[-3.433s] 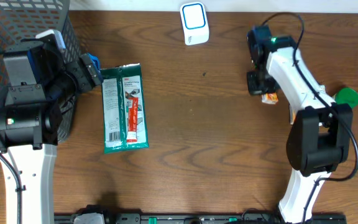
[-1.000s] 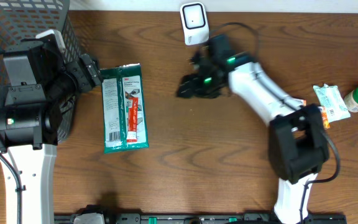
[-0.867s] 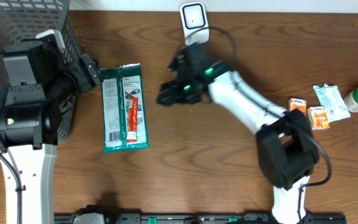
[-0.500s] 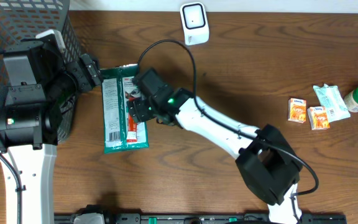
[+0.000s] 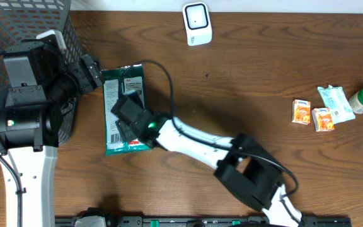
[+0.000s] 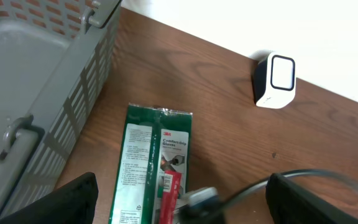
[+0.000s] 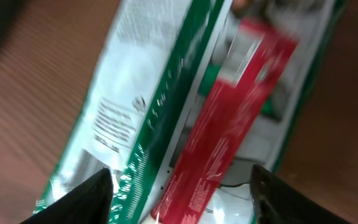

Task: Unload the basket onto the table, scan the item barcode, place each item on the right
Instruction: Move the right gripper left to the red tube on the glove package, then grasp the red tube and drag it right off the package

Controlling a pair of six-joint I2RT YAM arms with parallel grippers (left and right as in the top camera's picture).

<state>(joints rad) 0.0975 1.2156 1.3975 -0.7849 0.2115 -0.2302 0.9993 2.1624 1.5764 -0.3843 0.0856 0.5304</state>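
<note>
Lying flat, the green packet [image 7: 229, 124] looks light, floppy and slick; an edge pinch should suit it. Over it the right fingers [image 7: 89, 199] hover parted, empty; the left fingers [image 6: 73, 202] gape empty.

Left arm [image 5: 27, 170] and right arm [image 5: 197, 140]: white shells, black joints, a green light on each. A black cable [image 5: 169, 88] loops off my right. My left gripper [image 5: 92, 70] is black.

Packet [image 5: 112, 107] showing green, red strip, white panel; surface [image 5: 232, 75] showing brown wood grain; basket [image 5: 17, 19] showing grey mesh
</note>
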